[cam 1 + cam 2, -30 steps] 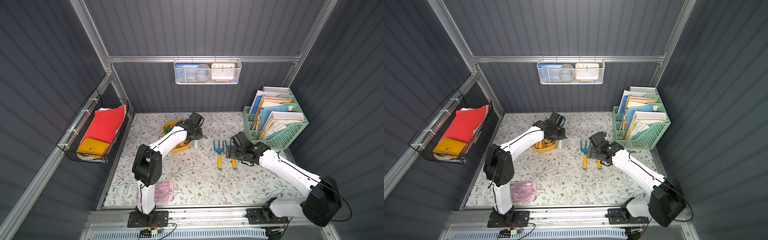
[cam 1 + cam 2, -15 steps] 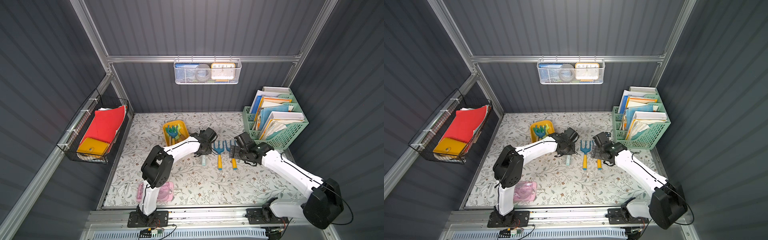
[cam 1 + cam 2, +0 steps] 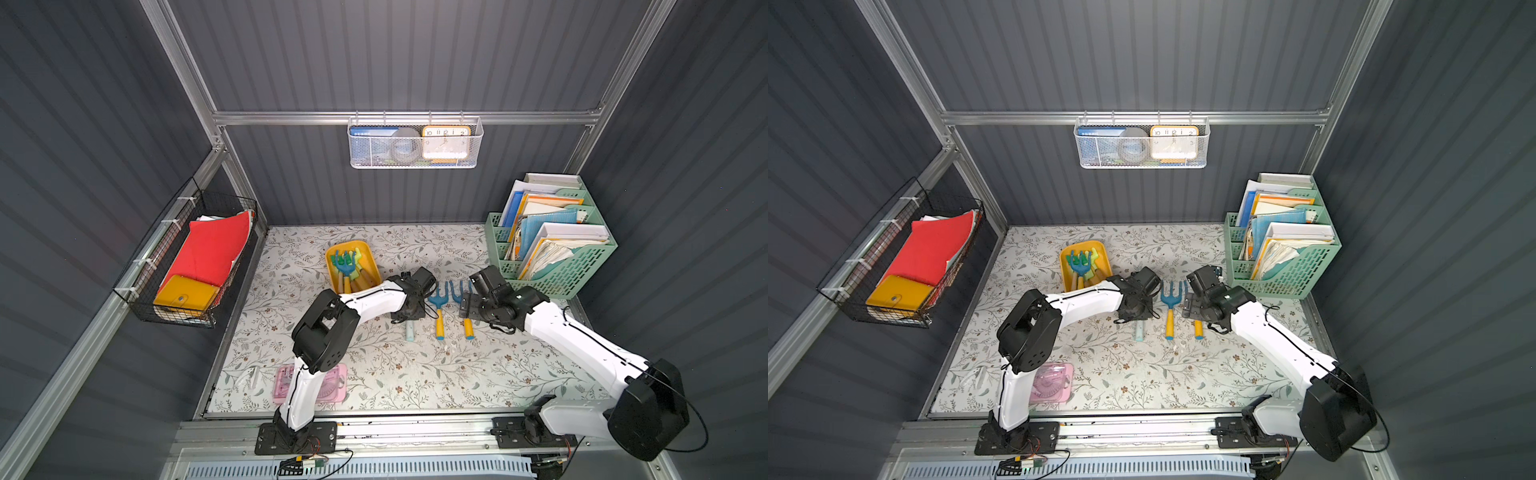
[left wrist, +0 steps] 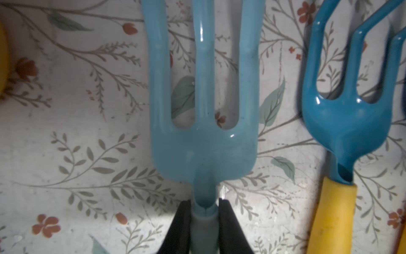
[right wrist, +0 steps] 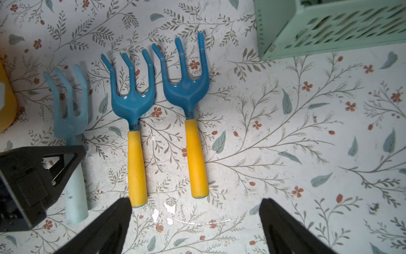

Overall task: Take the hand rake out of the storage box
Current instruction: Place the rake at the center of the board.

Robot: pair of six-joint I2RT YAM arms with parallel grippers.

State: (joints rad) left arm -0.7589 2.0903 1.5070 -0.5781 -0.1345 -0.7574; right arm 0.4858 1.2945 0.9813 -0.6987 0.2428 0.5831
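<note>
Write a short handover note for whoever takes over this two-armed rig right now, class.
Left end effector: shut on the neck of the pale-blue plastic hand rake.
Right end effector: open, empty, above the floral mat.
Rake: out of the mustard-yellow plastic storage tub, beside two dark-blue, yellow-handled rakes on the mat. Other tools lie in the tub.
Done: rake removed.
Left: probably release it and pull back.

Dark ribbed walls (image 3: pixel 415 62) — floral-patterned floor (image 3: pixel 415 370), aluminium frame rail (image 3: pixel 291 118).
</note>
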